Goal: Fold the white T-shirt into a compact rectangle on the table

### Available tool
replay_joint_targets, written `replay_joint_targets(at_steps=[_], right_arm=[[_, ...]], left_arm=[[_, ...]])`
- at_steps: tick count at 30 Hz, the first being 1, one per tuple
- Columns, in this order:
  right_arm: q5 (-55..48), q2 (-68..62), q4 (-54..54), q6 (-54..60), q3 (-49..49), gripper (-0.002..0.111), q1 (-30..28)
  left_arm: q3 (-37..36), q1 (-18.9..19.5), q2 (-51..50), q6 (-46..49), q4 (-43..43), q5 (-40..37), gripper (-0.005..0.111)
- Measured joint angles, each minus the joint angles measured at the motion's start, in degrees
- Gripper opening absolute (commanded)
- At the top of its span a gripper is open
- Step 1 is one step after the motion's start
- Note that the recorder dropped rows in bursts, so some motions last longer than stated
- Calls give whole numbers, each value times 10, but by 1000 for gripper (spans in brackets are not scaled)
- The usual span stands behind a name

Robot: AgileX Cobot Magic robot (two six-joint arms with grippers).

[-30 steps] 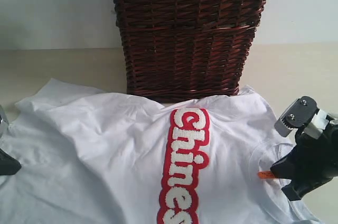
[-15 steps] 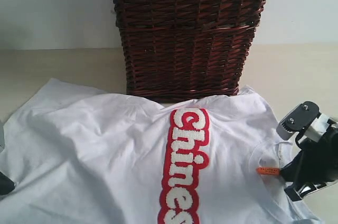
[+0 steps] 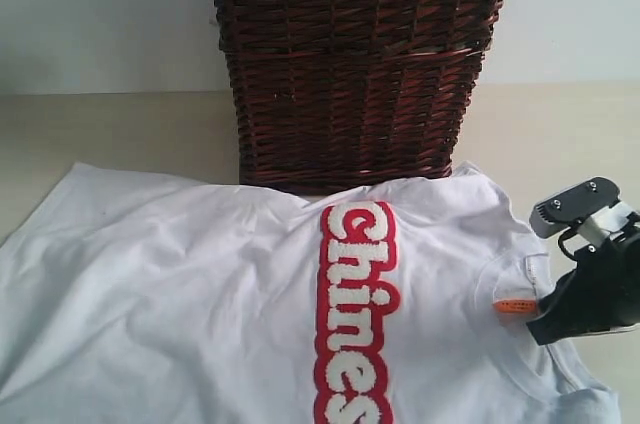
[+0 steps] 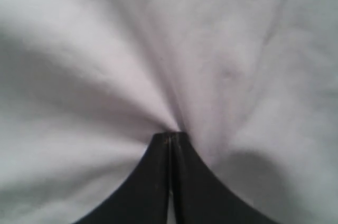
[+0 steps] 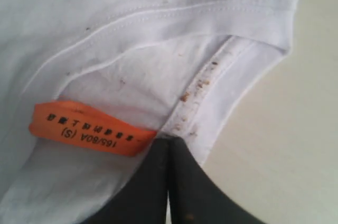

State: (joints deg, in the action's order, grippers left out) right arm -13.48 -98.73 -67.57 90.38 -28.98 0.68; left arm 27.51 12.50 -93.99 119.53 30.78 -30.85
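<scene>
The white T-shirt (image 3: pixel 200 284) lies spread on the table (image 3: pixel 100 134), its red-outlined lettering (image 3: pixel 355 309) running down the middle and its orange neck tag (image 3: pixel 515 305) at the right. My right gripper (image 3: pixel 545 316) is shut on the shirt's collar right beside that tag; in the right wrist view the black fingers (image 5: pixel 182 182) pinch the collar seam (image 5: pixel 195 97) next to the tag (image 5: pixel 87 129). My left gripper (image 4: pixel 170 138) is out of the exterior view; its wrist view shows it shut on a bunched pinch of white fabric (image 4: pixel 158 76), with creases radiating from the tips.
A dark brown wicker basket (image 3: pixel 355 64) with a lace rim stands just behind the shirt at the middle. Bare table shows at the far left and at the right (image 3: pixel 560 134) of the basket. A pale wall rises behind.
The shirt has been pulled flatter and toward the near edge; its left sleeve area lost its wrinkles. My left gripper dropped out of the exterior view. My right gripper shifted slightly right and lower with the collar.
</scene>
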Motion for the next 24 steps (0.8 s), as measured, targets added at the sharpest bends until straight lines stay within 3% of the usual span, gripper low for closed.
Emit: replay_joint_targets(at_steps=[13, 20, 24], right_arm=[[175, 2, -26, -25, 21, 0, 6], [208, 26, -34, -25, 35, 0, 0], [164, 62, -38, -25, 43, 0, -1]], left_arm=[[-4, 0, 12, 3, -71, -15, 0], [-4, 0, 12, 3, -60, -16, 0], [-6, 0, 17, 3, -34, -21, 0]])
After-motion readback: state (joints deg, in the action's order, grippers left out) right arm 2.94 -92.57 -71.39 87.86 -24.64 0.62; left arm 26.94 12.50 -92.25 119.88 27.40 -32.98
